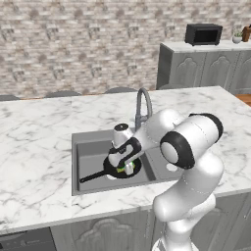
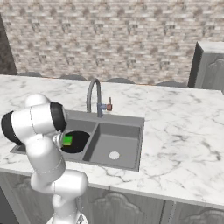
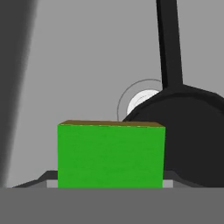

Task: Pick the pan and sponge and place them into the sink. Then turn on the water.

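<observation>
The black pan (image 1: 113, 172) lies in the left basin of the grey sink (image 1: 75, 147), its long handle (image 1: 91, 177) pointing to the front left. My gripper (image 1: 127, 167) hangs just above the pan, shut on the green and yellow sponge (image 1: 128, 169). From the right base view the sponge (image 2: 67, 140) shows over the pan (image 2: 78, 142), beside my arm. In the hand view the sponge (image 3: 111, 155) sits close in front, hiding my fingertips, with the pan (image 3: 192, 131) and a drain (image 3: 141, 99) behind it. The water is out of view.
A tall arched faucet (image 1: 142, 104) with a side lever (image 2: 107, 106) stands behind the sink. The right basin (image 2: 114, 146) holds only its drain. White marble counter (image 1: 39, 147) surrounds the sink. A microwave (image 1: 203, 34) sits on a far cabinet.
</observation>
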Controlling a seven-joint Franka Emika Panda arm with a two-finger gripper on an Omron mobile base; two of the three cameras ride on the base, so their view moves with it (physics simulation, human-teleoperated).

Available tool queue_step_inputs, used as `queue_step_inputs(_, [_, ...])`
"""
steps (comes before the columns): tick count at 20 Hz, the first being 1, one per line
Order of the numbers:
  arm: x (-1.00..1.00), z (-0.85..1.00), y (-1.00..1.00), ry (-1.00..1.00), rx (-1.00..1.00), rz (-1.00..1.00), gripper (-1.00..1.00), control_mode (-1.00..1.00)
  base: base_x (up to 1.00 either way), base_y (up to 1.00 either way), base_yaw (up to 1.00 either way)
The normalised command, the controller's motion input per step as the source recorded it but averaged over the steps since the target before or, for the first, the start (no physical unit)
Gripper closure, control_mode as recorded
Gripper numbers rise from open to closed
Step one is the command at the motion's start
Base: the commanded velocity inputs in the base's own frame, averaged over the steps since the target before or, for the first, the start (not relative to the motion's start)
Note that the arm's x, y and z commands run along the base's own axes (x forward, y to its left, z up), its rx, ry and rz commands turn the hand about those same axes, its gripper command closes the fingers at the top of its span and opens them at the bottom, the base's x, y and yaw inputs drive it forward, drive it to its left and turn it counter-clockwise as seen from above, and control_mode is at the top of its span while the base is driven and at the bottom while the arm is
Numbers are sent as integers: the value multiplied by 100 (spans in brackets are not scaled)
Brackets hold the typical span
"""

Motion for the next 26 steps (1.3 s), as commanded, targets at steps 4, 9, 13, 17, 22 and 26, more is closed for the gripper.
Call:
queue_step_inputs(4, [36,-14,1,0,0,-4,100,-100,0,0,0])
queue_step_inputs(9, [39,-20,0,0,0,-1,100,-100,0,0,0])
queue_step_inputs(13, [38,-42,0,1,0,-1,100,-100,0,0,0])
queue_step_inputs(17, [30,-44,0,0,0,0,100,-100,0,0,0])
queue_step_inputs(22, [14,-32,0,0,0,0,100,-100,0,0,0])
queue_step_inputs(26, [6,-4,0,0,0,-2,-100,-100,0,0,0])
